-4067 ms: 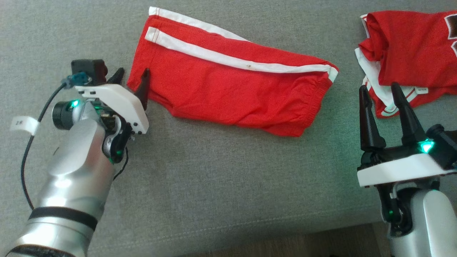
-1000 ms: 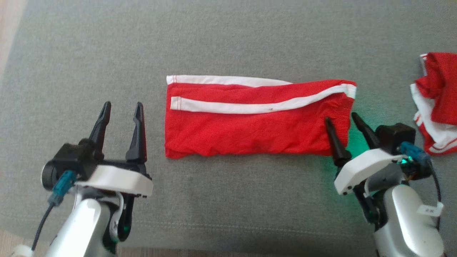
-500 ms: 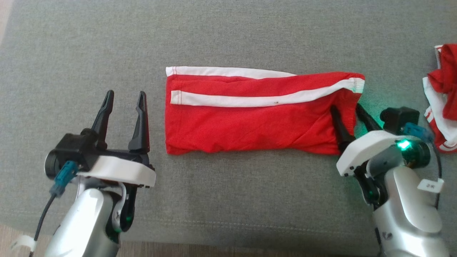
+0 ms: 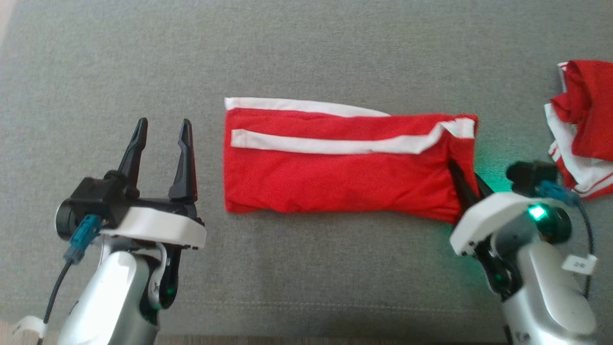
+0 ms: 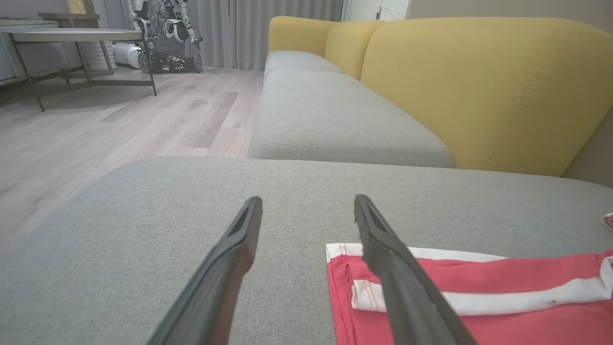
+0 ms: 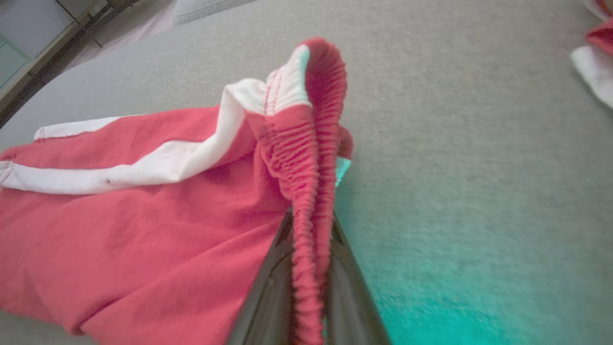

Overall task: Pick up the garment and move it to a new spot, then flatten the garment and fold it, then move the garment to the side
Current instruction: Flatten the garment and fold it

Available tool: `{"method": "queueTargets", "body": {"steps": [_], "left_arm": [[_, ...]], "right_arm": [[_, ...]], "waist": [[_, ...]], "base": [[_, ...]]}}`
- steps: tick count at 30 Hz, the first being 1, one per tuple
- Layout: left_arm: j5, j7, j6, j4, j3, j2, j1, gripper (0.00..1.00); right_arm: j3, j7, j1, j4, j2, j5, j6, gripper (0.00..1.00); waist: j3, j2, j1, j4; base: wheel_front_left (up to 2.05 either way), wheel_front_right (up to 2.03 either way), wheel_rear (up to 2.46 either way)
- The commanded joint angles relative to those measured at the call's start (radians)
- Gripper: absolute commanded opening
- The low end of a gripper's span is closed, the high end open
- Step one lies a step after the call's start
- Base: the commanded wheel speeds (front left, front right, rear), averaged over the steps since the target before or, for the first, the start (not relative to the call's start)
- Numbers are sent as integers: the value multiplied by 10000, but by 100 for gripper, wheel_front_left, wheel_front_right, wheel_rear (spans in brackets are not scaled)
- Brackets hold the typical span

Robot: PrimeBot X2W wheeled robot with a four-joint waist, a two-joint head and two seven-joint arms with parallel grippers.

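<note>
In the head view the fingertips of the right gripper (image 4: 467, 184) are buried in cloth at 4 o'clock, and its arm runs off the frame at 5 o'clock. The right wrist view shows the grip. Both fingers are pressed together on the gathered waistband (image 6: 306, 158) of the red shorts (image 4: 335, 167), and the band stands up in a ridge between them.

A second red-and-white garment (image 4: 582, 129) at 3 o'clock is cut by the frame edge. It is bunched, so its kind is hard to tell.

The shorts lie folded at the middle of the grey cushion (image 4: 306, 48), with the waistband end toward 3 o'clock and the leg hems toward 9 o'clock. The left gripper (image 4: 163, 139) is at 8 o'clock, near the hems but apart from them, its fingers spread wide and holding nothing.

Count: two grippers, two garments, and two white stripes on the shorts.
</note>
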Motion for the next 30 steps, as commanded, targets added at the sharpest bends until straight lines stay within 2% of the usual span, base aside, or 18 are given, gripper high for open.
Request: {"method": "queueTargets", "body": {"steps": [1,6,12,20,24,28,30], "left_arm": [[88,-100,79,-367,392,212,-94,100],[69,-57,160,-489,373,244,58,100],[44,-20,204,-536,357,299,128,100],[17,0,187,-437,209,238,137,100],[-1,-23,127,-346,163,182,83,100],[15,-41,86,-295,81,79,9,100],[21,-52,55,-251,24,-2,-42,100]], "right_arm": [[36,124,259,-523,-133,-59,-7,0],[-529,490,836,-1494,-524,-320,-7,0],[-626,1312,1164,-2763,-524,-35,-7,0],[367,3254,1133,-5183,-122,2447,-7,0],[1044,3372,705,-5062,15,2892,-7,0],[1668,3118,290,-4190,63,3022,-7,0],[2147,2764,39,-3421,70,3661,-7,0]], "waist": [[-103,0,0,-89],[-241,0,0,-199],[-372,0,0,-255],[-659,0,0,64],[-632,0,0,397],[-567,0,0,736],[-520,0,0,981]], "base": [[0,0,0],[0,0,0],[0,0,0],[0,0,0],[0,0,0],[0,0,0],[0,0,0]]}}
